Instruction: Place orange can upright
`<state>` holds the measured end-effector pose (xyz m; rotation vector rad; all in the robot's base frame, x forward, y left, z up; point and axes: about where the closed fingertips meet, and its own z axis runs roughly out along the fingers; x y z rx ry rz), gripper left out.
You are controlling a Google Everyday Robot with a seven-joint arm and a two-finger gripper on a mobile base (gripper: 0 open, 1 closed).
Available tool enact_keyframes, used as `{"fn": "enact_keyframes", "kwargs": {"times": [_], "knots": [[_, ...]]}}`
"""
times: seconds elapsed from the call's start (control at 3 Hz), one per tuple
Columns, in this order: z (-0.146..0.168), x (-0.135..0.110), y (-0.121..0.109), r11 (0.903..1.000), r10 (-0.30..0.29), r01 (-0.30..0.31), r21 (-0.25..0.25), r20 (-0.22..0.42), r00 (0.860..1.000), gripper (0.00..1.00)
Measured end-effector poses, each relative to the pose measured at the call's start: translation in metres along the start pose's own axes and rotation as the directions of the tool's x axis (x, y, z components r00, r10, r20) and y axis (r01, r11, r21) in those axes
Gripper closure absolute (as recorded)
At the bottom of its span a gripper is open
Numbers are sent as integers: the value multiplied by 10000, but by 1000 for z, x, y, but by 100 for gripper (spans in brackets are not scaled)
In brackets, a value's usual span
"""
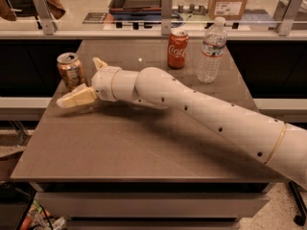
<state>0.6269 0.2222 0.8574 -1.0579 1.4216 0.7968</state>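
Observation:
The orange can (70, 71) stands upright near the table's left edge, with a mottled orange-tan label and a silver top. My gripper (80, 83) is right beside it, on its right and front side. The fingers are spread open: one finger (76, 98) lies low in front of the can, the other (99, 63) points up behind the wrist. The can stands free on the table, with nothing closed around it. My white arm reaches in from the lower right across the table.
A red Coca-Cola can (177, 49) and a clear water bottle (211, 51) stand at the back of the grey table (144, 147). The can is close to the table's left edge. A glass-railed counter runs behind.

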Motion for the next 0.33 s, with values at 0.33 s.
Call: {"fn": "enact_keyframes", "kwargs": {"times": [0.33], "knots": [[0,0,0,10000,0,0,-1,0,10000,0]]}}
